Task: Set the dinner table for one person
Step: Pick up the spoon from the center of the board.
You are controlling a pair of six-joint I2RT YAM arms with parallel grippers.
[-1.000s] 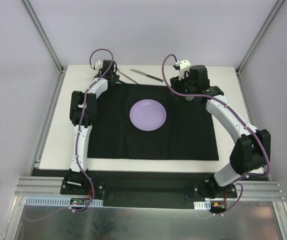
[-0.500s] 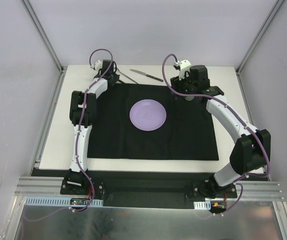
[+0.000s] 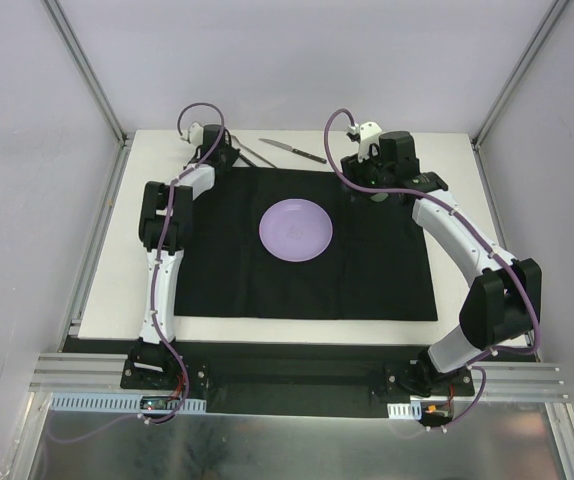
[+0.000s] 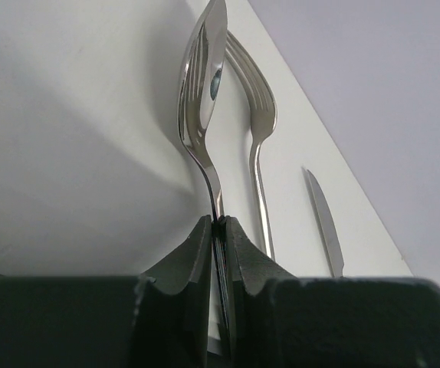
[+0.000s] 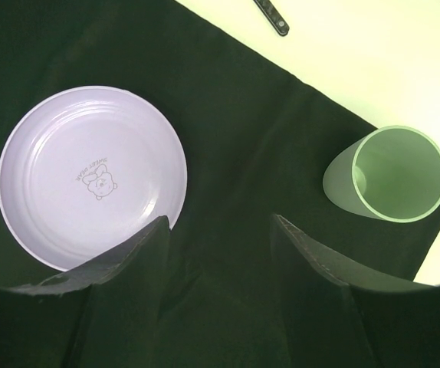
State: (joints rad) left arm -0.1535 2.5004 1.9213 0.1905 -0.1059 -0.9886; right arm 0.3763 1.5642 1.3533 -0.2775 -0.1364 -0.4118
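Note:
My left gripper [image 4: 218,222] is shut on the handle of a metal spoon [image 4: 205,92], seen edge-on at the back left of the white dinner table [image 3: 117,270]. A fork [image 4: 258,130] lies just beside the spoon, and a knife [image 4: 323,222] lies further right. In the top view the left gripper [image 3: 219,150] is at the mat's back left corner. A lilac plate [image 3: 296,229] rests on the black mat [image 3: 217,270]. My right gripper [image 5: 220,230] hangs open over the mat, between the plate [image 5: 90,176] and a pale green cup [image 5: 389,172].
The knife [image 3: 292,150] lies on bare tabletop behind the mat; its dark handle end [image 5: 272,15] shows in the right wrist view. Grey frame posts [image 3: 87,70] rise at the table's back corners. White walls enclose the table.
The left jaws have closed the last bit onto the spoon's handle, and the left wrist has shifted slightly. The right arm has not moved.

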